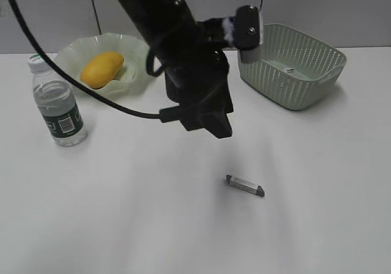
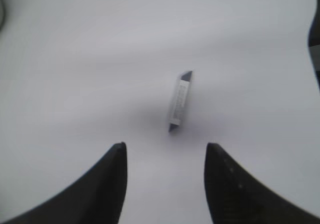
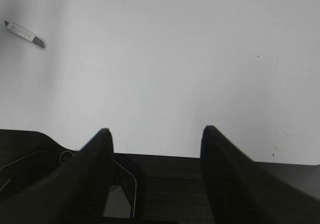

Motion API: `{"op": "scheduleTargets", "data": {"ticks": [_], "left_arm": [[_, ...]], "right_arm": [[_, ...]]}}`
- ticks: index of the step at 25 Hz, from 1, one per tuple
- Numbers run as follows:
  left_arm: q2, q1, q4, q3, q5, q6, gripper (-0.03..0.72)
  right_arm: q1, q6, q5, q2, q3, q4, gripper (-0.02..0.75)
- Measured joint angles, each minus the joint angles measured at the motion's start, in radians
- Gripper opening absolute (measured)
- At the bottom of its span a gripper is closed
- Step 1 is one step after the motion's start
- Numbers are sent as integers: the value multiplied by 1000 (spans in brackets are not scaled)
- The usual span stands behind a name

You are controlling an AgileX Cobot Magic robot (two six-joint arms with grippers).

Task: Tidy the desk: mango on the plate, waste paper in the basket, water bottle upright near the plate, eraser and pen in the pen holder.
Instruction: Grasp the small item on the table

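Eraser (image 2: 179, 102): lying flat on bare counter (image 1: 122, 213), untouched. Left gripper (image 2: 166, 176) hovers above it, jaws apart, empty; right gripper (image 3: 156, 149) likewise open and empty. Step in hand: eraser pickup (pen holder partly hidden behind left gripper). Next move likely calls for descent and closing across its narrow sides.

The mango (image 1: 102, 69) is lying on the plate (image 1: 139, 48), which is sitting at 10 o'clock on the counter (image 1: 122, 213). The water bottle (image 1: 57, 103) is standing upright just beside the plate, toward 7 o'clock from it. The basket (image 1: 305, 81) is sitting at 2 o'clock. The eraser (image 1: 245, 185) is lying flat near the middle, at 5 o'clock from the left tool (image 1: 211, 124) hanging above the counter.
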Motion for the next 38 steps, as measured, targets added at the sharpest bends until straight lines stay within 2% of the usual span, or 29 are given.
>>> {"op": "scheduleTargets", "data": {"ticks": [4, 9, 20, 27, 38], "left_arm": [[53, -65, 57, -10, -86, 4, 361], [134, -115, 63, -33, -111, 18, 344], [213, -116, 71, -42, -86, 45, 335], [264, -116, 72, -48, -145, 50, 335], [322, -116, 57, -113, -117, 52, 323]], "right_arm": [[0, 0, 1, -82, 55, 0, 446], [0, 0, 1, -146, 139, 1, 446], [0, 32, -29, -387, 226, 1, 446], [0, 68, -40, -522, 310, 1, 446], [0, 80, -39, -564, 320, 1, 445]]}}
